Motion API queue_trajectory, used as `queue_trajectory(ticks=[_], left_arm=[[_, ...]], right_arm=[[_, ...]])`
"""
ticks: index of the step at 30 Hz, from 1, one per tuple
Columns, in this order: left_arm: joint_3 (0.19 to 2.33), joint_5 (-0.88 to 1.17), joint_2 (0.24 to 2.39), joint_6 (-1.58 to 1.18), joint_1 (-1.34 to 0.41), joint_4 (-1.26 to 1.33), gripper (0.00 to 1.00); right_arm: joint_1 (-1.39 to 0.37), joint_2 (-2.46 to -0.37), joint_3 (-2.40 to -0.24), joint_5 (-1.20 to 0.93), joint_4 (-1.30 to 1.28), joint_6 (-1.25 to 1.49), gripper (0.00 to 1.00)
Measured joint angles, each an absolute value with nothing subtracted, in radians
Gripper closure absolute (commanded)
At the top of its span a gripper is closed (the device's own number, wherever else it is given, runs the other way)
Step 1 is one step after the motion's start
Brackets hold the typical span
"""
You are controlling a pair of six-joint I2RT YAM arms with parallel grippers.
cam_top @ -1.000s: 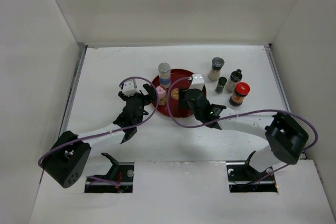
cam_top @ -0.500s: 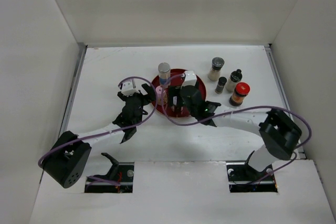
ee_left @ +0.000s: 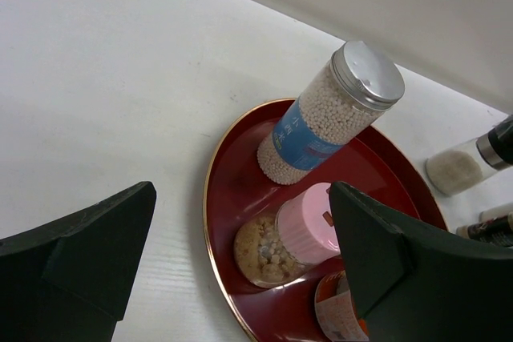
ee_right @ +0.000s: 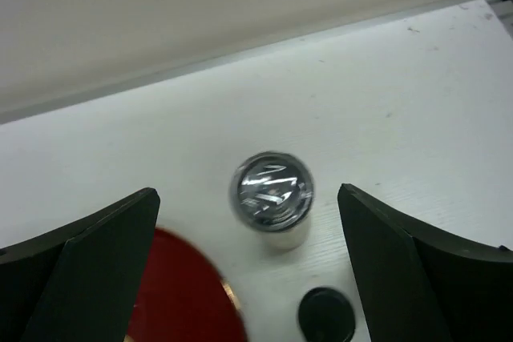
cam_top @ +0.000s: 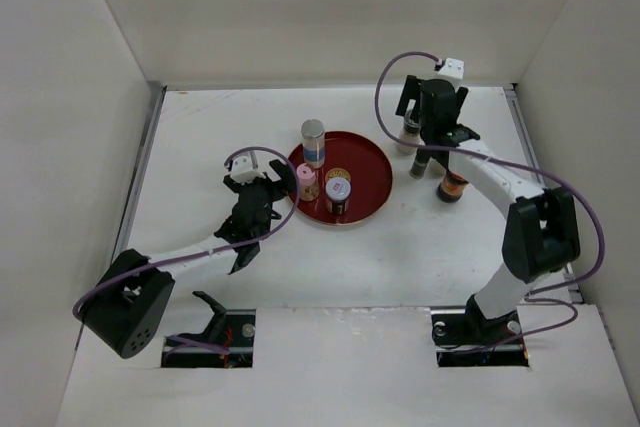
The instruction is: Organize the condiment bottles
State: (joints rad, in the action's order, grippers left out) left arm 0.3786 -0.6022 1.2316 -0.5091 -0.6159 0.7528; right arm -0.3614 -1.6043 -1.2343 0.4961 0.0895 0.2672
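Three condiment bottles stand on the round red tray (cam_top: 368, 179): a silver-capped jar of white beads (cam_top: 313, 139), a pink-capped jar (cam_top: 307, 183) and an orange-labelled jar (cam_top: 338, 193). My left gripper (cam_top: 262, 187) is open just left of the tray, and the pink-capped jar (ee_left: 309, 226) sits between its fingers' lines without being touched. My right gripper (cam_top: 430, 125) hovers open at the back right, above a shiny-capped shaker (ee_right: 272, 190). A small black-capped bottle (cam_top: 420, 162) and a red-capped bottle (cam_top: 452, 187) stand beside it, partly hidden by the arm.
White walls close in the table on the left, back and right. The right forearm (cam_top: 490, 172) arches over the bottles on the right. The tray rim (ee_right: 228, 298) lies close to the shaker, at its near left in the right wrist view.
My right gripper opened wide, left the tray and swung to the back right above the shaker. The orange-labelled jar stays on the tray. The left arm has hardly moved.
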Motion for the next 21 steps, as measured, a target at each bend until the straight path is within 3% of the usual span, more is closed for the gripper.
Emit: queue_trajectory(ticks=[12, 16, 19, 21], left_arm=[[0.379, -0.602, 1.248, -0.510, -0.616, 0.754, 0.10], [0.379, -0.602, 1.254, -0.510, -0.616, 0.755, 0.10], [0.379, -0.602, 1.255, -0.510, -0.616, 0.756, 0.10], [0.379, -0.602, 1.255, -0.510, -0.616, 0.756, 0.10]], right_arm=[[-0.281, -1.872, -1.430, 0.360, -0.083, 0.220, 0.01], [-0.281, -1.903, -1.432, 0.346, -0.097, 0.216, 0.16], [-0.276, -1.924, -1.436, 0.347, -0.099, 0.211, 0.36], [-0.269, -1.928, -1.439, 0.343, -0.095, 0.216, 0.43]])
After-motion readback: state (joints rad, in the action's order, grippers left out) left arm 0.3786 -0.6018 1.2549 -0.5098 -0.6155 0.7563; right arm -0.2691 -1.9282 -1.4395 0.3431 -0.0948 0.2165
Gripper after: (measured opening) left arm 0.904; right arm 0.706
